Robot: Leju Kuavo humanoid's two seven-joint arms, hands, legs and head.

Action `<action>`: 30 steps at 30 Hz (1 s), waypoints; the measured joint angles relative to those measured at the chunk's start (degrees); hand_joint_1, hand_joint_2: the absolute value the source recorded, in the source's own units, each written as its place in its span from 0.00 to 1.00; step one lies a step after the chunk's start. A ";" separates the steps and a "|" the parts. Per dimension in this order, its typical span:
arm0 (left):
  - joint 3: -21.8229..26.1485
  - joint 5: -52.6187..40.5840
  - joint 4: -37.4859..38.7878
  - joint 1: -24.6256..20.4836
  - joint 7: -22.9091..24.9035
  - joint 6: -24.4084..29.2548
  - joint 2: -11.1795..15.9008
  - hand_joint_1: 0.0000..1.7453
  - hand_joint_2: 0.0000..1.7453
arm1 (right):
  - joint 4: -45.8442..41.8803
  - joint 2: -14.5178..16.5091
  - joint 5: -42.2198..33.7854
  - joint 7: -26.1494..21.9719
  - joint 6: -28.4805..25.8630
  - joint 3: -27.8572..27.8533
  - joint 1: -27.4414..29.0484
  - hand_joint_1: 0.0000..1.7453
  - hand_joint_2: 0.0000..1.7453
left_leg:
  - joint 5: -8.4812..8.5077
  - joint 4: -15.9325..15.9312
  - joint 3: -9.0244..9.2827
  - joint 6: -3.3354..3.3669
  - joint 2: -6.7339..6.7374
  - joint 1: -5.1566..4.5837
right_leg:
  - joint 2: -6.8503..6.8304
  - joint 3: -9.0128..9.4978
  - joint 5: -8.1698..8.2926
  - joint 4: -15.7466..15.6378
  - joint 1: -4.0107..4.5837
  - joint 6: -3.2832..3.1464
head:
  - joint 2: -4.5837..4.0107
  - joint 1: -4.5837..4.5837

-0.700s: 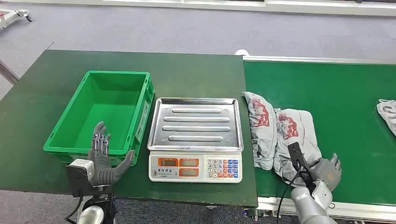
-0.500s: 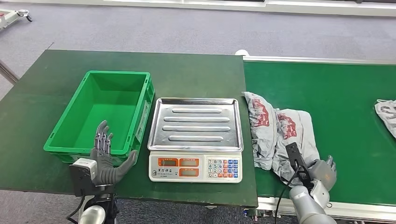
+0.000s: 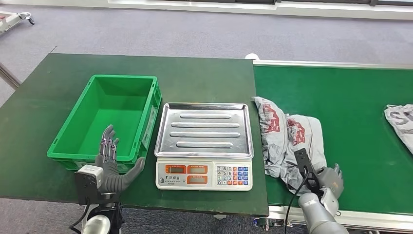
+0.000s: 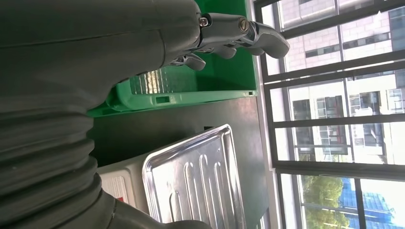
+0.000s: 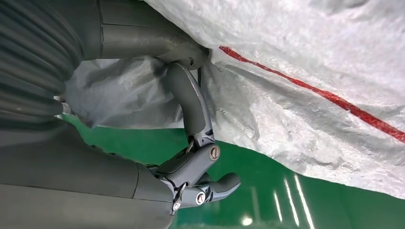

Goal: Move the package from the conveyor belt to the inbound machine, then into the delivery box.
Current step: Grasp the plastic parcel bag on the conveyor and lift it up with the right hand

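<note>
A crumpled grey package with red print point(image 3: 287, 139) lies on the green conveyor belt point(image 3: 360, 92), just right of the scale. My right hand point(image 3: 329, 178) is at the package's near right corner. In the right wrist view the thumb and one finger point(image 5: 188, 102) pinch the edge of the package point(image 5: 310, 95), and the other fingers are curled below it. The inbound machine is a scale with a steel tray point(image 3: 203, 129), bare. Left of it stands the green delivery box point(image 3: 109, 109), with nothing inside. My left hand point(image 3: 111, 165) is raised before the box's near wall, fingers spread, holding nothing.
A second grey package point(image 3: 400, 119) lies on the belt at the right edge. The scale and box stand on a dark green table point(image 3: 195, 73). Grey floor lies beyond. In the left wrist view the box wall point(image 4: 191, 90) and scale tray point(image 4: 196, 181) sit beyond my left hand point(image 4: 119, 47).
The package at the right edge has drifted left along the belt. My right hand has shifted left and closed on the near package's edge, which now looks more bunched. My left hand has barely moved.
</note>
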 joint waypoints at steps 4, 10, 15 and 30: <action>-0.02 -0.41 -0.35 0.36 0.27 -0.04 0.07 0.00 1.00 | 0.18 0.53 -2.63 -2.24 1.70 -0.87 0.04 1.00 1.00 | -0.04 0.00 0.14 -0.01 0.03 0.00 | 0.00 0.13 -0.06 -0.01 0.01 -0.02 | 0.00 0.00; -0.02 -1.15 -0.90 0.46 0.31 -0.64 0.15 0.00 1.00 | 0.37 1.09 -4.65 -5.38 2.29 -2.20 0.10 1.00 1.00 | -0.05 0.00 0.24 -0.02 0.08 0.00 | 0.07 0.21 -0.04 -0.02 0.06 -0.03 | 0.00 0.00; -0.02 -1.31 -1.01 0.47 0.32 -0.75 0.15 0.00 1.00 | 0.38 1.20 -5.66 -6.77 2.25 -2.63 -0.01 1.00 1.00 | -0.06 0.00 0.31 -0.04 0.09 0.00 | 0.08 0.29 -0.04 -0.02 0.09 -0.04 | 0.00 0.00; -0.01 -1.58 -1.49 0.98 0.28 -1.16 0.28 0.00 1.00 | 0.37 2.35 -11.79 -14.13 2.79 -3.86 -0.06 1.00 1.00 | -0.17 0.00 0.37 -0.06 0.49 0.01 | 0.49 0.38 0.00 -0.03 0.07 -0.02 | 0.00 0.00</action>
